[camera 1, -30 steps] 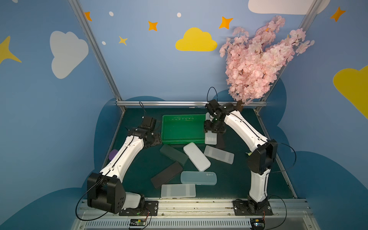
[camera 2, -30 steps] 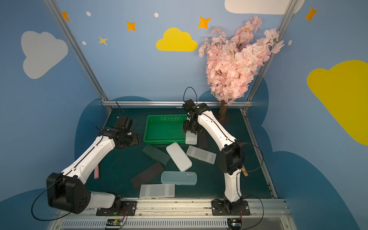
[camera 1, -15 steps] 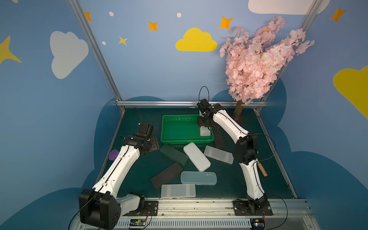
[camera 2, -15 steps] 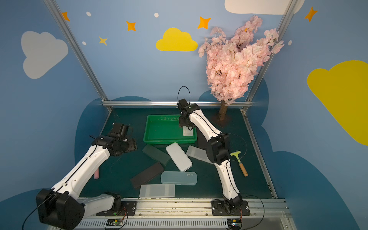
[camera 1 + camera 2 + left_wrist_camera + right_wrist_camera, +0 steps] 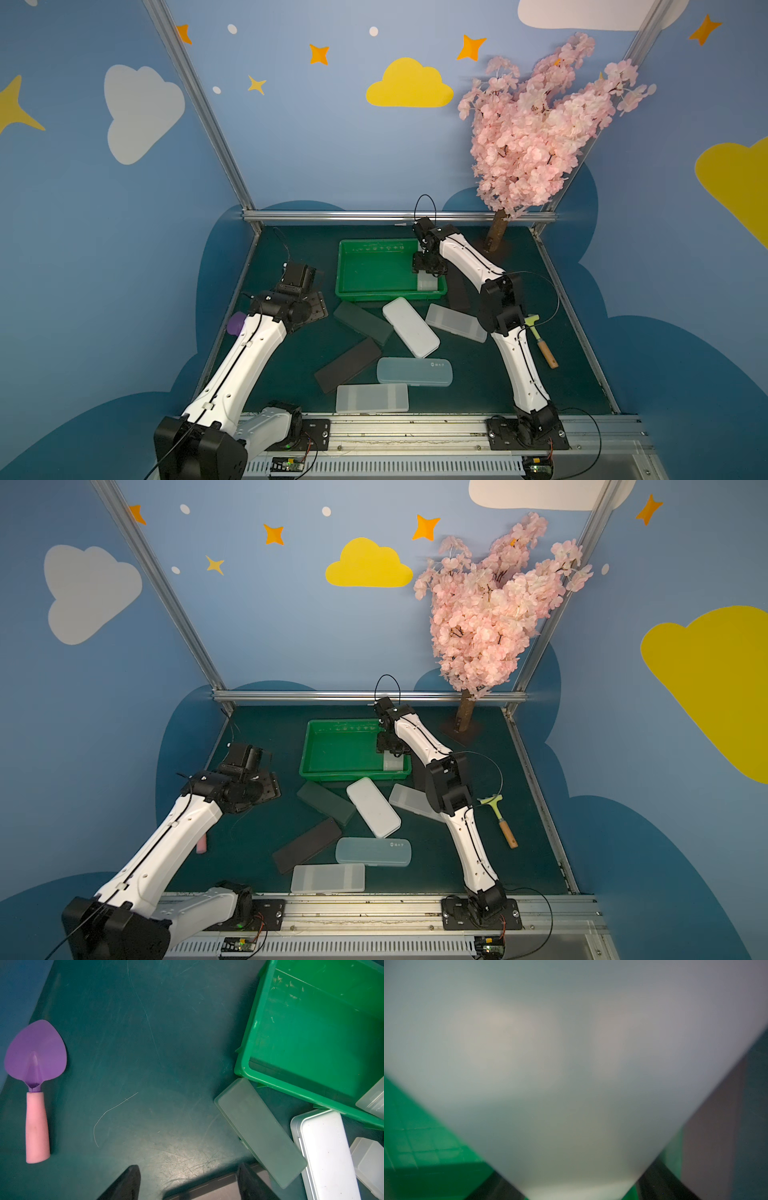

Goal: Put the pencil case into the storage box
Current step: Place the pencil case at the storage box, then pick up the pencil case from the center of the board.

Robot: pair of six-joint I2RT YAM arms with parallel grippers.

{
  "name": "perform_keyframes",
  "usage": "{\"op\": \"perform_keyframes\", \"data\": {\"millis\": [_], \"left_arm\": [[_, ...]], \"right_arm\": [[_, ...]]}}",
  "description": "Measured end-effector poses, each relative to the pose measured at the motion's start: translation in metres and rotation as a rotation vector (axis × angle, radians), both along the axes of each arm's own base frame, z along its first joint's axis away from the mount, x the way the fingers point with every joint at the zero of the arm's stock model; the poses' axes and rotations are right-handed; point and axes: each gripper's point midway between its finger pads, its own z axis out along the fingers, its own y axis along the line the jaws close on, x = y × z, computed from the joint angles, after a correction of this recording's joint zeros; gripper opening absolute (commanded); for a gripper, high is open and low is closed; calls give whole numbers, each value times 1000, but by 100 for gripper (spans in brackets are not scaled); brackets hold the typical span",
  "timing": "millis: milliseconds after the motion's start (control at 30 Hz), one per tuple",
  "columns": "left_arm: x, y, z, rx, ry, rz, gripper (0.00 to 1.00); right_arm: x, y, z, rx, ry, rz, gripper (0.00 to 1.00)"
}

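The green storage box (image 5: 339, 266) (image 5: 304, 748) stands at the back middle of the table in both top views. My right gripper (image 5: 428, 272) (image 5: 390, 752) reaches down into its right end, shut on a frosted translucent pencil case (image 5: 427, 283) (image 5: 393, 763) whose lower end is at the box floor. That pencil case (image 5: 571, 1053) fills the right wrist view between the dark fingers (image 5: 656, 1180), with green box beside it. My left gripper (image 5: 300, 274) (image 5: 188, 1167) hangs open over bare table, left of the box (image 5: 249, 1043).
Several loose pencil cases lie in front of the box: a dark green one (image 5: 362, 323), a white one (image 5: 410, 326), a dark brown one (image 5: 348, 370). A purple trowel (image 5: 35, 1055) lies at the left edge. A small wooden-handled tool (image 5: 542, 343) and a pink tree (image 5: 536, 124) stand right.
My right gripper carried the pencil case leftward from beside the box's right edge into its right end and lowered it. My left arm drew back from the box toward the left.
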Motion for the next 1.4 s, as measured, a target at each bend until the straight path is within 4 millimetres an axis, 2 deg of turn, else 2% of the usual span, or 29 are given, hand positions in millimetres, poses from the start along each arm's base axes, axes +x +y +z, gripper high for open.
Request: {"op": "perform_keyframes", "data": {"millis": [167,300,533,667,800,1000,1100,1233,1400], "left_arm": [[0,1,0,5,1,5,77],[0,2,0,9,0,6,77],[-1,3,0,14,4,8,77],[-3,3,-1,18,14,3,77],[-8,3,-3,18,32,-6,77],[-29,-4,-10,-19,77,-36,76],[-44,-17,-20,-41,128,-92,76],[-59,-49,-30,-76,193,-227,78],[-73,-97,-44,-106,303,-445,80]], "right_arm": [[4,2,-14,42,45,-20,85],[1,7,-23,56,80,-19,87],[-4,8,-23,51,100,-13,89],[-7,7,-17,19,89,-8,94],[-17,-1,13,-18,67,-11,99],[-41,-25,92,-43,10,-27,98],[-55,-42,122,-53,-4,-48,98],[-80,-63,141,-74,27,-59,98],[-115,-86,133,-133,117,-42,99]]}}
